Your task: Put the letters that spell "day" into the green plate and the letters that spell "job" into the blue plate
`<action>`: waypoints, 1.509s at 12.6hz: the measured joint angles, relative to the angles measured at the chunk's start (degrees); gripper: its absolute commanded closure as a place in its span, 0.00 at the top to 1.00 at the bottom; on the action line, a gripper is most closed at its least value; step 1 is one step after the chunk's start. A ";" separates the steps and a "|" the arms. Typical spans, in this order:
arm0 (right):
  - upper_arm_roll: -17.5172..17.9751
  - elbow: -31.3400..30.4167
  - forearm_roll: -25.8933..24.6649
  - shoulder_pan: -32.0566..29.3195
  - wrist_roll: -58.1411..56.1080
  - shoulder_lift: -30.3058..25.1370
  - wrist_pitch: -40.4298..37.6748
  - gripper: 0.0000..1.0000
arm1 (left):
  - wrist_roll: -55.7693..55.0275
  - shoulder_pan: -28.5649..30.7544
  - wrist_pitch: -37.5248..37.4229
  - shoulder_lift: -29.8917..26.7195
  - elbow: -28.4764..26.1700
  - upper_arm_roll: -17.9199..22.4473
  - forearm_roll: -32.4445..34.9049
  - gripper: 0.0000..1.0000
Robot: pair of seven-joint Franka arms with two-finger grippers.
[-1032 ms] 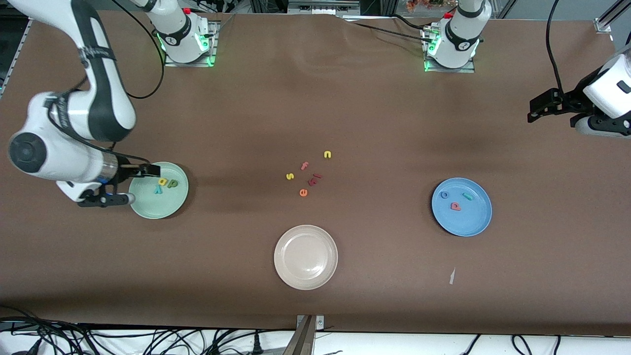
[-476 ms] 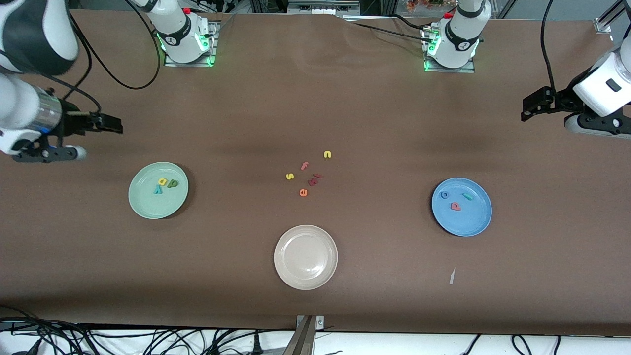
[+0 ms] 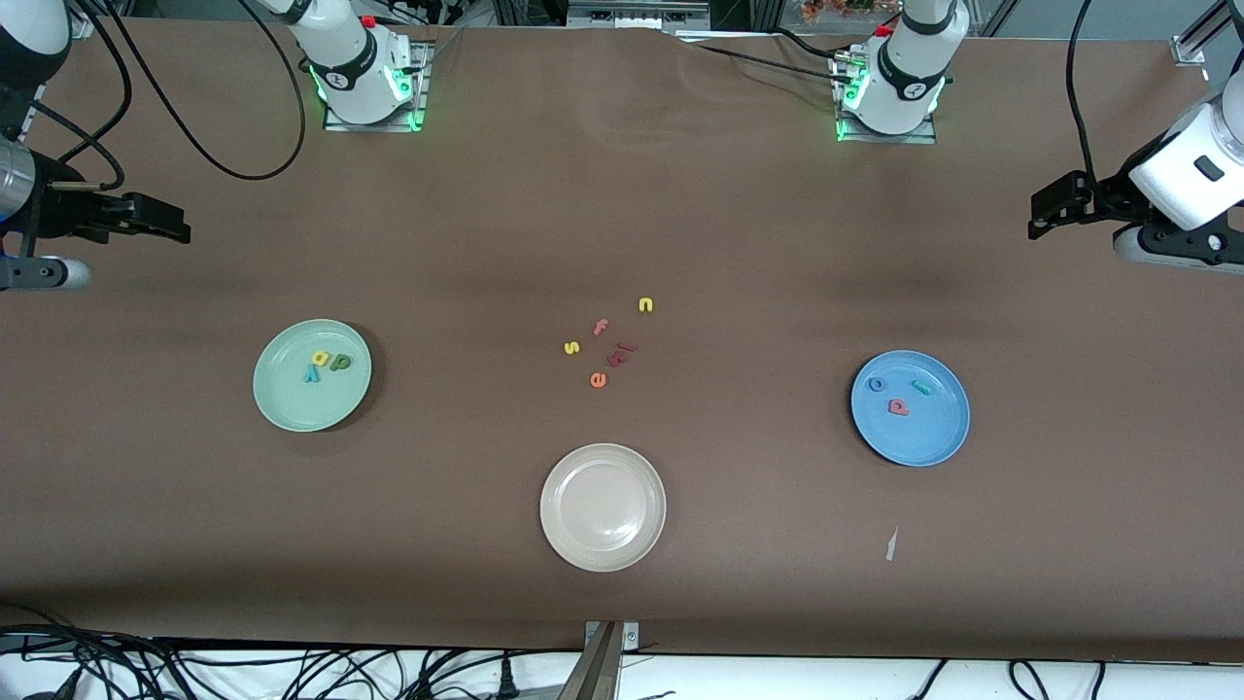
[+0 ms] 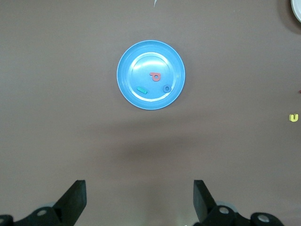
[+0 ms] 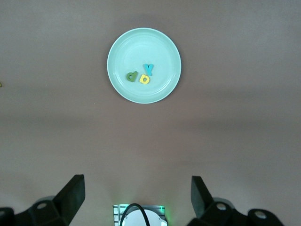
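Note:
The green plate [image 3: 292,401] lies toward the right arm's end of the table and holds the yellow "a" [image 3: 320,359], the olive "d" [image 3: 340,363] and the teal "y" [image 3: 311,373]. Toward the left arm's end, the blue plate [image 3: 928,437] carries the blue "o" [image 3: 876,385], the teal "j" [image 3: 921,388] and the red "b" [image 3: 898,407]. My right gripper [image 3: 175,229] hangs open and empty, high over the table's edge, with the green plate [image 5: 122,49] far below it. My left gripper [image 3: 1042,216] is open and empty too, high above bare table beside the blue plate [image 4: 128,92].
A beige plate [image 3: 556,530] sits nearer the front camera, mid-table. Loose letters lie in the table's middle: yellow "n" [image 3: 645,304], pinkish "f" [image 3: 601,327], yellow "s" [image 3: 571,347], orange "e" [image 3: 598,380], and dark red pieces [image 3: 622,352]. A paper scrap [image 3: 891,544] lies near the blue plate.
My right gripper has lifted away from the green plate and drawn back toward its end of the table. The left arm shifted only slightly. The letters and plates have not moved.

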 measured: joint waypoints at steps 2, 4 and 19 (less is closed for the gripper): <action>-0.46 -0.35 0.01 0.49 0.00 0.03 0.67 1.00 | 0.00 0.00 0.00 0.00 0.00 0.00 0.00 1.00; -0.83 -0.75 0.01 1.74 0.10 0.04 1.59 1.00 | 0.00 0.00 0.00 0.00 0.00 0.00 0.00 1.00; -1.84 -0.59 0.01 2.10 0.24 0.44 1.60 1.00 | -0.01 -0.03 0.00 0.00 0.00 -0.08 0.00 1.00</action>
